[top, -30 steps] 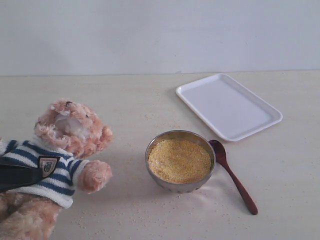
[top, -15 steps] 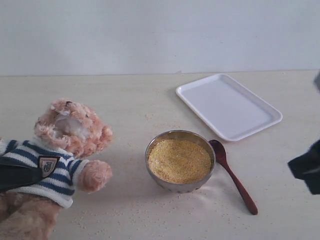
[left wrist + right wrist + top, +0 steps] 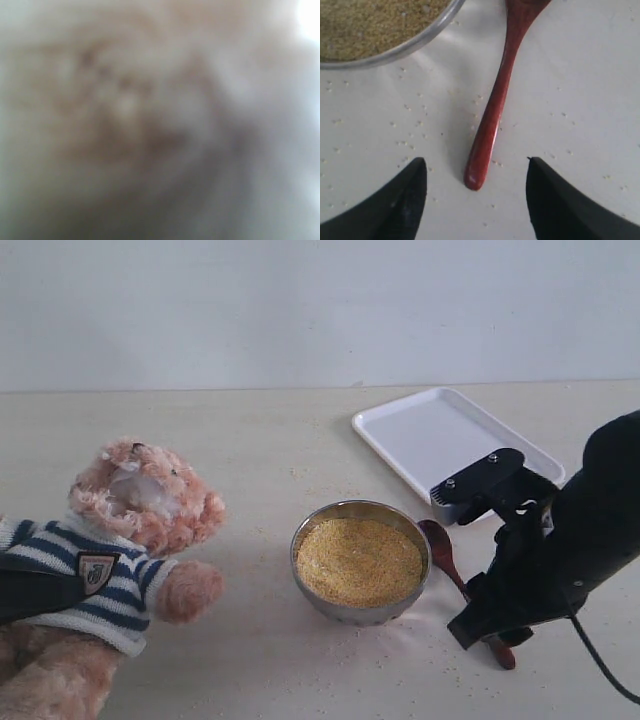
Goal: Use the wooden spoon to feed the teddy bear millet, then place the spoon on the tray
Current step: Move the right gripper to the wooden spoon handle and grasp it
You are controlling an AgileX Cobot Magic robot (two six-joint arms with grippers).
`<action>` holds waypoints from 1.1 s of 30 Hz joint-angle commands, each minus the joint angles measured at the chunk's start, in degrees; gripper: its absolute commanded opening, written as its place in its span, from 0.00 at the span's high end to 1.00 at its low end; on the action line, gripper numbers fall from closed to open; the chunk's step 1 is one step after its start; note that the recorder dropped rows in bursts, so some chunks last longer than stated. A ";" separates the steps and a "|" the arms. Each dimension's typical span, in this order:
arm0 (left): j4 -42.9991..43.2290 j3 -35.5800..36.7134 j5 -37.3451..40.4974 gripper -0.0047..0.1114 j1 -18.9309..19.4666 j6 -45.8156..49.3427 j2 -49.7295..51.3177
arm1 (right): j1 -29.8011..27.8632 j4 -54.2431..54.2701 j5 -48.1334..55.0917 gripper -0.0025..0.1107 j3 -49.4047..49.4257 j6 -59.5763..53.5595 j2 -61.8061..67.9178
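Wooden spoon (image 3: 492, 115): 1 | teddy bear (image 3: 140, 505): 1 | right gripper (image 3: 475, 162): spread wide, empty | left gripper (image 3: 45, 592): unclear

The teddy bear (image 3: 140, 502) is shaggy, clumped plush, and its striped sweater (image 3: 110, 585) is soft cloth with a sewn-on badge. The millet (image 3: 358, 562) is a dry, matt, grainy mass in a bowl (image 3: 352, 614) of shiny, reflective metal. The tabletop (image 3: 250, 440) is pale and matt, with loose grains (image 3: 410, 135) scattered toward its near edge. The wooden spoon (image 3: 496, 100) is smooth, dark and glossy. The tray (image 3: 405, 435), toward the far right corner, is smooth white plastic with a soft sheen. The right gripper (image 3: 476, 165) has matt black fingers (image 3: 405, 200).
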 commanded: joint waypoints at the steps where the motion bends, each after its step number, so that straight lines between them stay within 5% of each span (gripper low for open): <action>1: -1.28 -0.04 0.94 0.92 0.13 0.49 -0.04 | 0.11 -0.47 -5.48 0.46 -0.59 0.54 4.00; 14: -1.28 -0.04 0.94 0.92 0.13 0.49 -0.04 | 0.11 -1.66 -16.58 0.46 0.49 9.10 7.95; 33: -1.28 -0.04 0.94 0.92 0.13 0.65 -0.04 | 0.19 0.00 -49.40 0.46 20.17 10.06 7.85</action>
